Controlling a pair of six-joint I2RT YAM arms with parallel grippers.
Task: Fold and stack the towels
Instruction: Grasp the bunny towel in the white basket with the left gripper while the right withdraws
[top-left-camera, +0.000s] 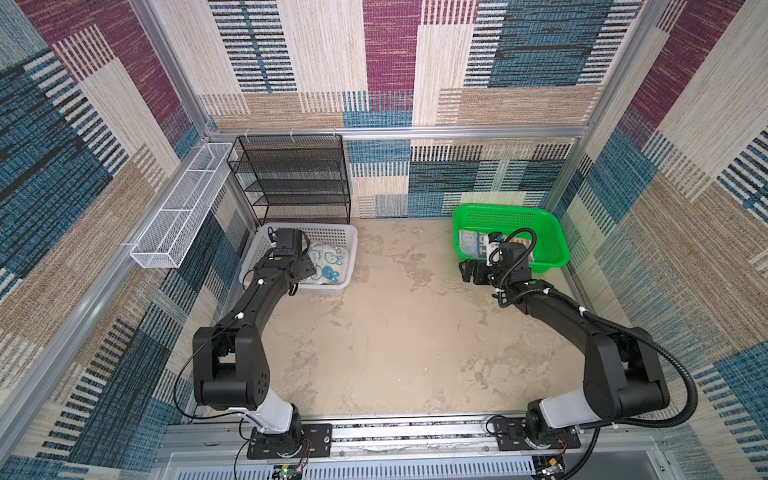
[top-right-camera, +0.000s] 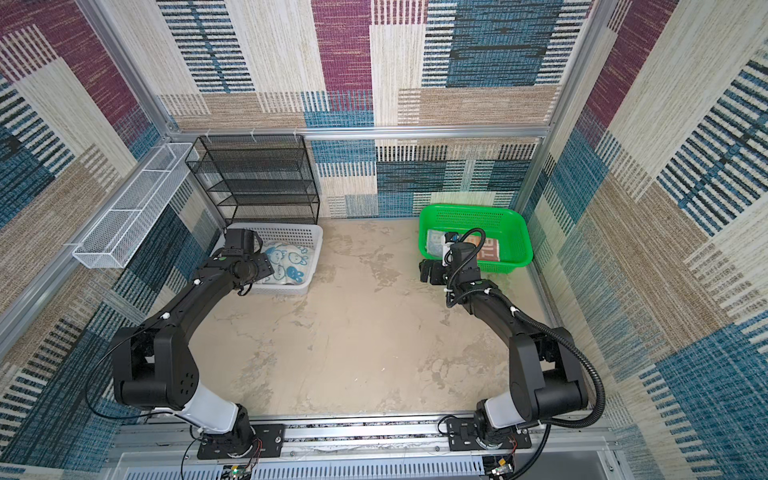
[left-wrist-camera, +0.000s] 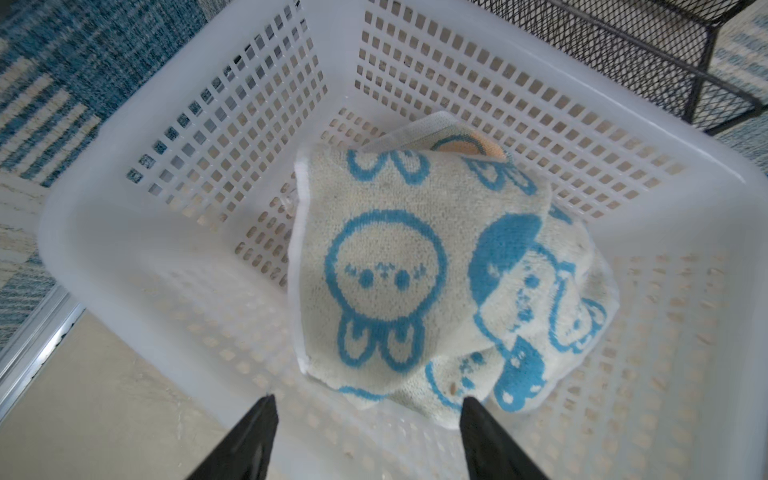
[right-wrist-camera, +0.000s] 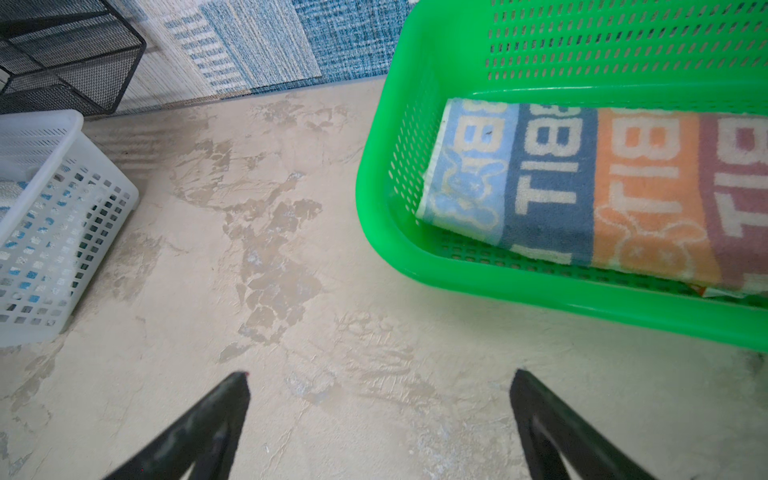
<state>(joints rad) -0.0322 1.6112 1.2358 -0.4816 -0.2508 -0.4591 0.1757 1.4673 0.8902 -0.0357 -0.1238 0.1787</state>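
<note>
Left jaws apart and empty, hovering over the white basket (left-wrist-camera: 124, 257), with the rabbit towel (left-wrist-camera: 390, 266) rumpled inside. Right jaws wide too, empty, above bare surface (right-wrist-camera: 291, 249) beside the green basket (right-wrist-camera: 374, 232), where the striped towel (right-wrist-camera: 582, 187) lies folded flat. Two baskets, two towels showing.

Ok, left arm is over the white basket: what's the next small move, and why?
Probably lower the left gripper onto the rabbit towel and close on its nearest edge. The jaws stand open and empty just short of the crumpled cloth in the white basket, so nothing is gripped yet.
</note>
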